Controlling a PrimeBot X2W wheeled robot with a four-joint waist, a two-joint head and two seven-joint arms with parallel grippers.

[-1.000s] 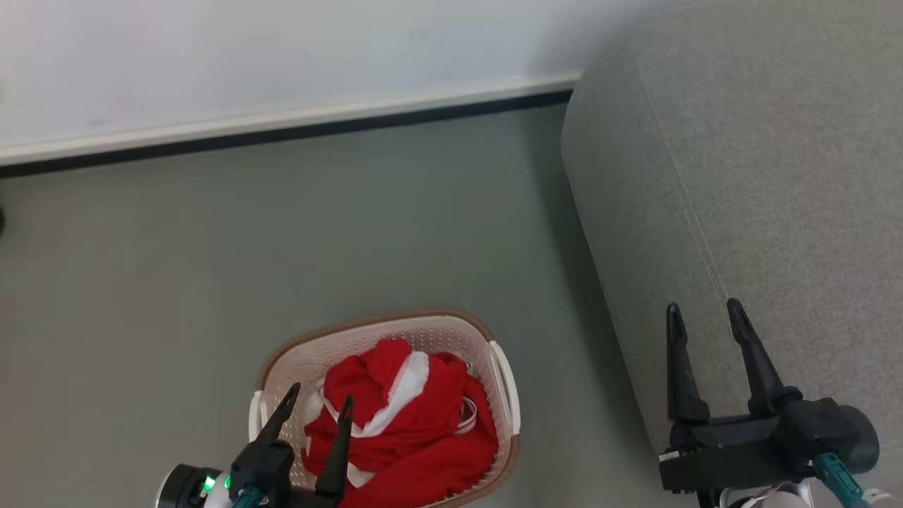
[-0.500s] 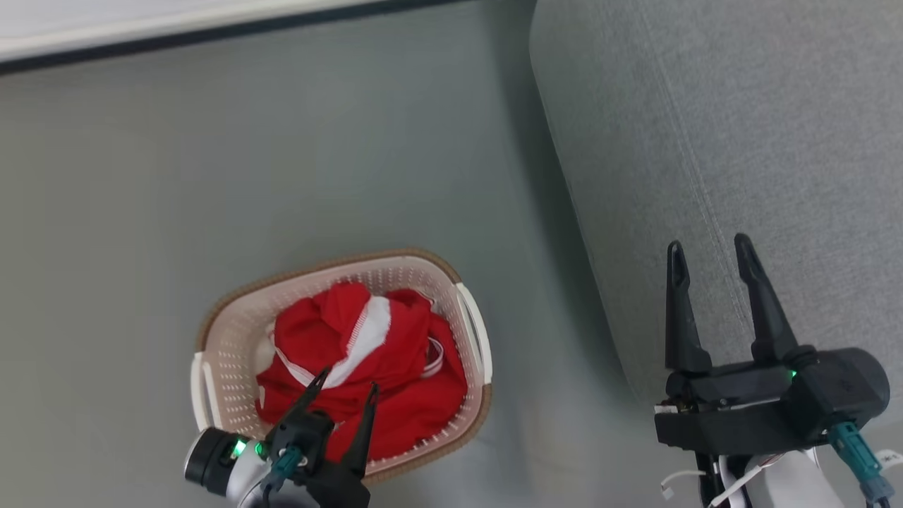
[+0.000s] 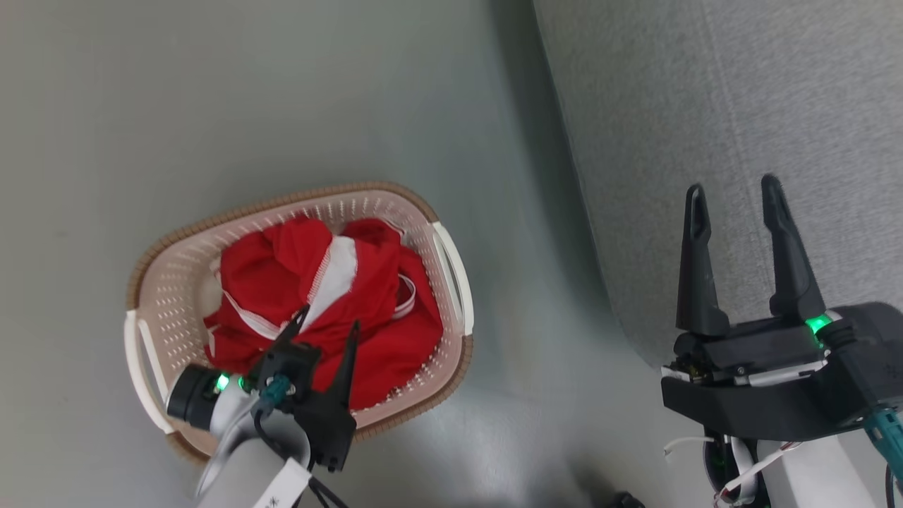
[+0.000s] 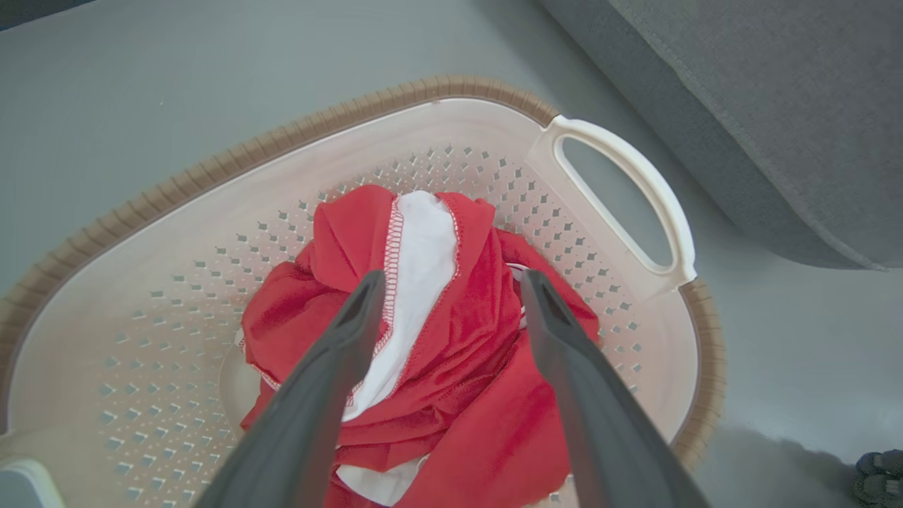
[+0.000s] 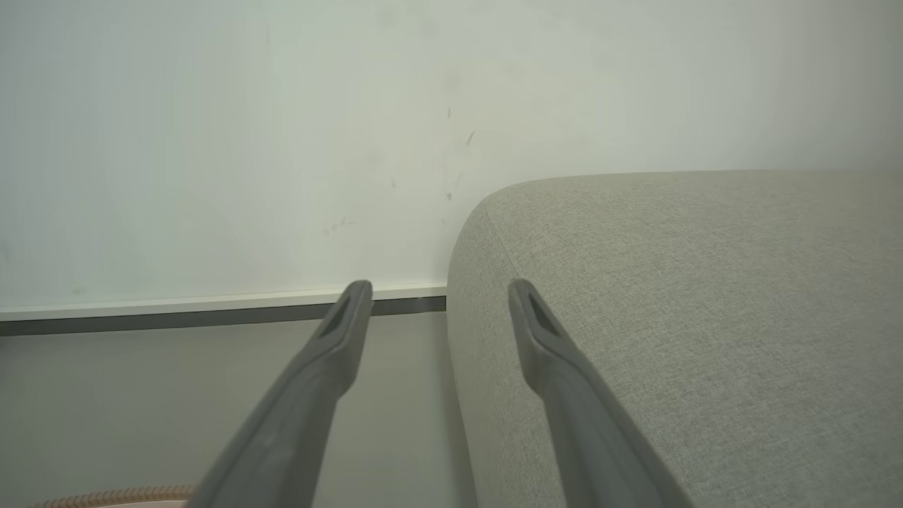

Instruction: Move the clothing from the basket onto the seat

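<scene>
The grey seat (image 3: 741, 141) takes up the head view from twelve round to four o'clock, and no garment lies on the part of its woven top that is in view. The grey-green floor (image 3: 247, 106) spreads over the rest. On it, toward eight o'clock and well apart from the seat, stands the cream basket (image 3: 282, 204) with its brown rim. All the red clothing (image 3: 268, 282) sits bunched inside it. A white cuff (image 4: 423, 240) with red stitching lies on top of the heap, toward the twelve o'clock side in the left wrist view.

The right pincer (image 3: 734, 185), at four o'clock, is released, with nothing between its fingers, and it points over the seat's edge. The left pincer (image 3: 329, 319), at seven o'clock, is also released. It hangs over the heap with its fingers spread either side of the cuff fold, and from here I cannot tell whether the tips touch the cloth.

My reading is that the task has hardly begun. Nothing has been moved, no garment is gripped, and the first grasp, the lift and the carry toward three o'clock are all left to do.
</scene>
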